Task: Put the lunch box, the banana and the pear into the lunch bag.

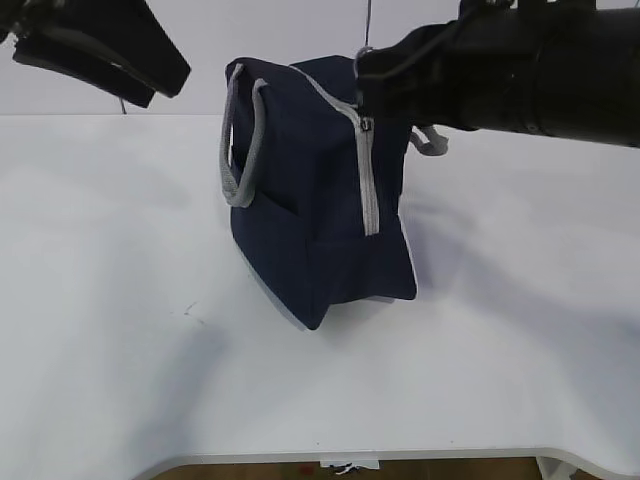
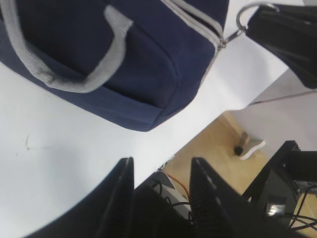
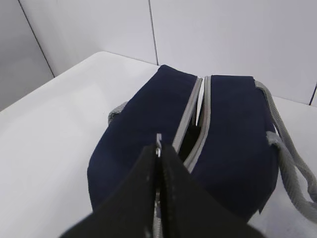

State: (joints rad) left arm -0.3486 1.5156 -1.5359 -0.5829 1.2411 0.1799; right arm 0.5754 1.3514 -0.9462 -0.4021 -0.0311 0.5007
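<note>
The navy lunch bag (image 1: 310,200) stands tilted on the white table, with its grey handle (image 1: 240,150) toward the left. It also shows in the left wrist view (image 2: 148,59) and the right wrist view (image 3: 233,148). Its grey zipper (image 3: 195,124) is open a little along the top. My right gripper (image 1: 365,68) (image 3: 159,151) is shut on the zipper's ring pull (image 2: 245,17) at the bag's top. My left gripper (image 2: 161,171) is open and empty, held high at the far left (image 1: 165,72), apart from the bag. The lunch box, banana and pear are out of view.
The white table (image 1: 150,300) stretches around the bag, and its front edge (image 1: 350,455) runs along the bottom. The black right arm (image 1: 540,70) reaches in from the upper right. A wood floor (image 2: 213,144) shows beyond the table edge.
</note>
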